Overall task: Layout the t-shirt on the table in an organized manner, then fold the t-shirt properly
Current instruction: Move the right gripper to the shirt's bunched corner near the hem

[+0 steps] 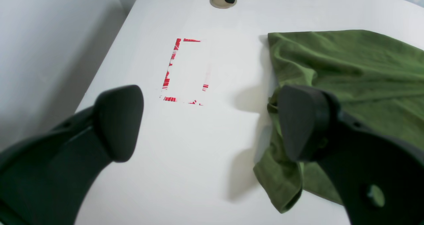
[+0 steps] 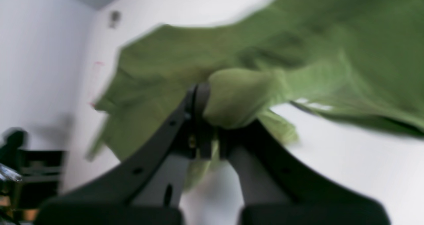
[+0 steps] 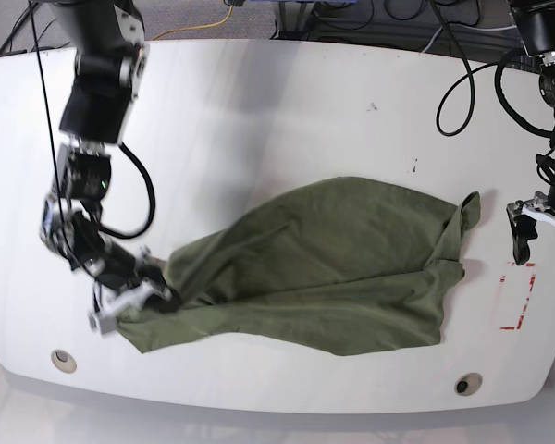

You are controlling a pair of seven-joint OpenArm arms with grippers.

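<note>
The olive-green t-shirt (image 3: 333, 268) lies wrinkled across the middle of the white table (image 3: 259, 111). My right gripper (image 3: 153, 291) is shut on the shirt's left edge; the right wrist view, which is blurred, shows a bunched fold (image 2: 238, 96) pinched at the right gripper (image 2: 205, 119), with cloth stretching away from it. Beside the shirt's right end my left gripper (image 3: 544, 242) stands open. In the left wrist view the left gripper (image 1: 212, 122) has bare table between its fingers, and one finger (image 1: 304, 122) hangs over the t-shirt's (image 1: 347, 69) edge.
A red dashed rectangle (image 1: 187, 71) is marked on the table by the left gripper, also seen in the base view as the red mark (image 3: 520, 296). Grommet holes (image 3: 63, 357) (image 3: 468, 383) sit near the front edge. Black cables (image 3: 462, 83) trail at the back right.
</note>
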